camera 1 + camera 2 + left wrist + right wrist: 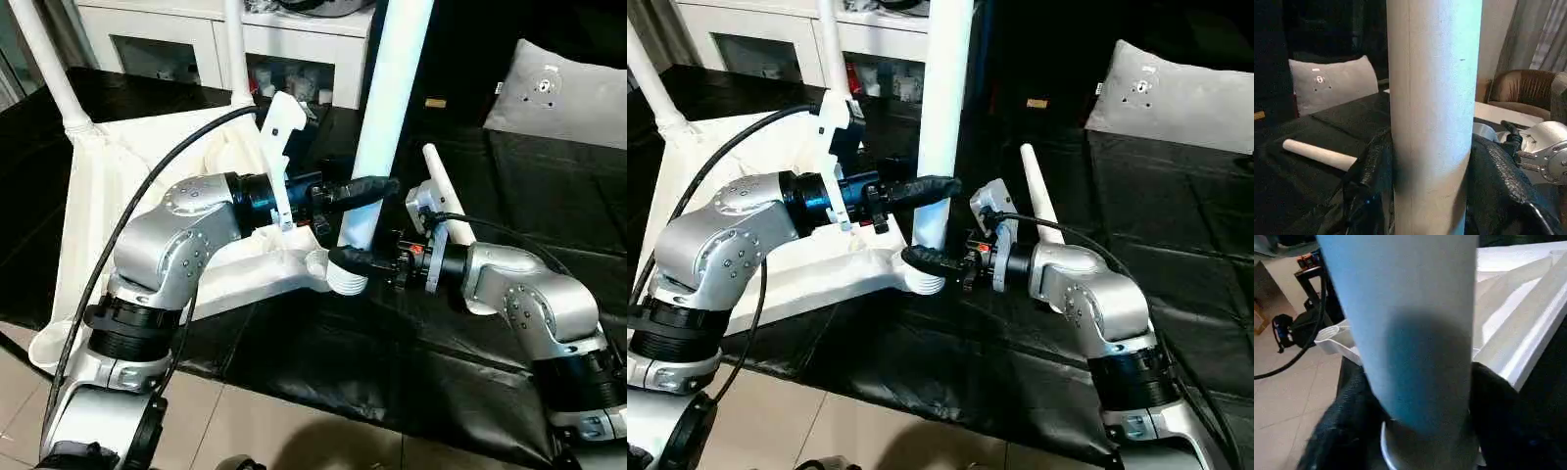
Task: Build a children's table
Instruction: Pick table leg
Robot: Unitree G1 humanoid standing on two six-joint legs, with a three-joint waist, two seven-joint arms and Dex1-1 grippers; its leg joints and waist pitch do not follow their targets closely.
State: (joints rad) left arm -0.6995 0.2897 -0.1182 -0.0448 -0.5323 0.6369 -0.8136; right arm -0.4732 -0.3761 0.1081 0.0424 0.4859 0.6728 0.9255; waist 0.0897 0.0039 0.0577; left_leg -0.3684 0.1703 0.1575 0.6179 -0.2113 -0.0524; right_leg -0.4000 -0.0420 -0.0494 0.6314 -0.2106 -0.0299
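White plastic table top (127, 186), ribbed underside up, on black mat (549, 176). Upright leg (387, 108) held beside top's near corner socket (345, 279). Light, stiff, smooth, likely slippery; grip low, near socket. Left gripper (377, 189) clamped on leg above; right gripper (345, 260) around its base, seemingly clamped. Spare leg (447, 191) lies beside, on mat.

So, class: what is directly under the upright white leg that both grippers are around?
Under the upright leg is the black mat, beside a corner socket of the upturned tabletop. The left gripper and right gripper hold the leg, and its end is not in the socket.
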